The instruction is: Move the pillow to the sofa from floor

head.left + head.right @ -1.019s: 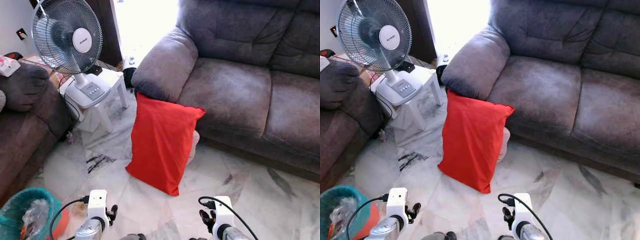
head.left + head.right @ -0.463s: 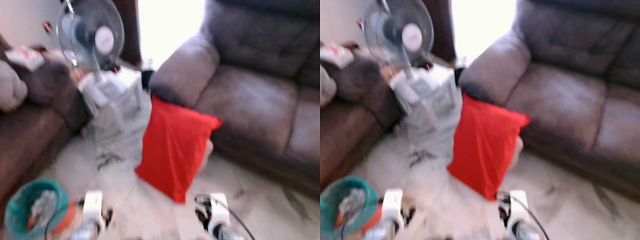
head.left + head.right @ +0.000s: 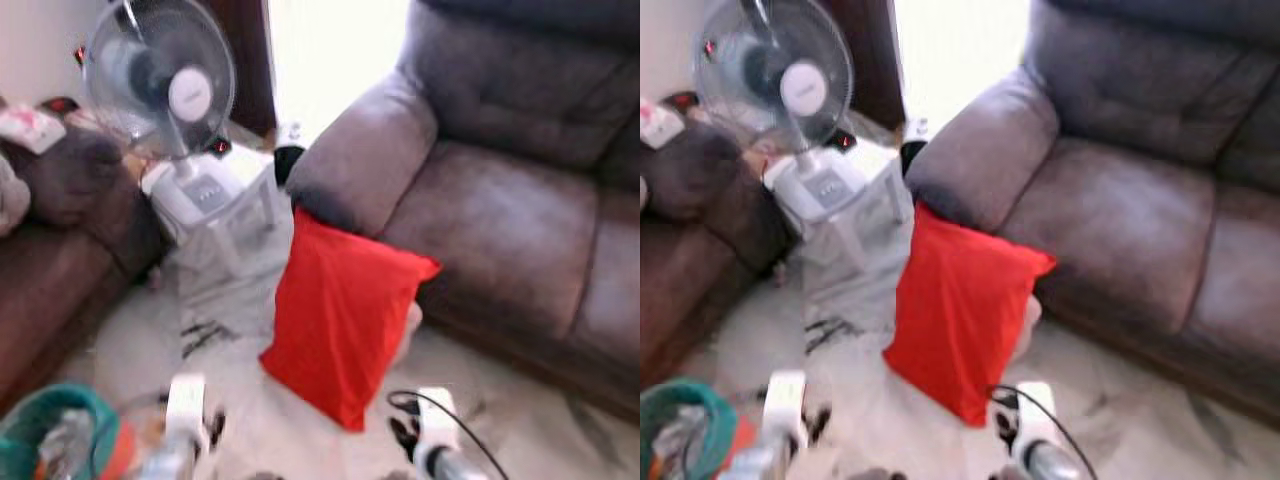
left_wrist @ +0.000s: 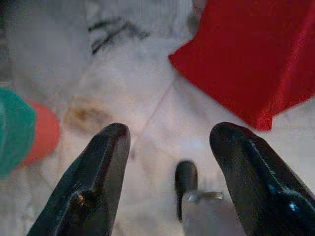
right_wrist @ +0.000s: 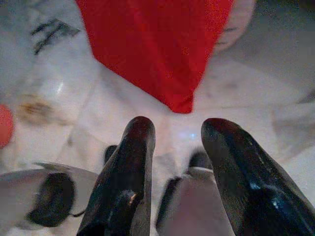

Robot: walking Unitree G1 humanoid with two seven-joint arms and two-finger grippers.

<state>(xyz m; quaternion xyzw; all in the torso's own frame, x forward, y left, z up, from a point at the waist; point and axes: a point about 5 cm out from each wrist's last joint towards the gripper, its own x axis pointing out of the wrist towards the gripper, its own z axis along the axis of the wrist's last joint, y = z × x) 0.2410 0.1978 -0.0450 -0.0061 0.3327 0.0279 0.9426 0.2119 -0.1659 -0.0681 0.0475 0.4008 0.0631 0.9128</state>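
Left eye view: the red pillow (image 3: 345, 315) stands on edge at the centre of the frame, its lower corner on the pale marble floor (image 3: 230, 400), its upper part leaning against the front of the grey sofa (image 3: 500, 210), just under the sofa's armrest. The sofa takes up the upper right. At upper left a standing fan (image 3: 160, 85) rests on a small white stool (image 3: 215, 205), with a darker brown sofa (image 3: 50, 260) along the left edge. A teal basket (image 3: 50, 440) sits in the lower left corner. My two wrists show at the bottom edge, low and short of the pillow; the picture is somewhat blurred.

Right eye view: the same scene, with the pillow a little left of centre and the grey sofa's seat cushions across the right half.

Left wrist view: my left hand (image 4: 170, 147) hangs over the floor with its two black fingers (image 4: 98, 172) spread wide and nothing between them. The pillow's lower corner lies in the upper right of the frame, apart from the fingers. The teal basket shows at the left edge.

Right wrist view: my right hand (image 5: 177, 132) is also spread, holding nothing, above the marble. The pillow fills the upper middle, its bottom corner pointing down towards the gap between my fingers (image 5: 130, 167) but not touching them.
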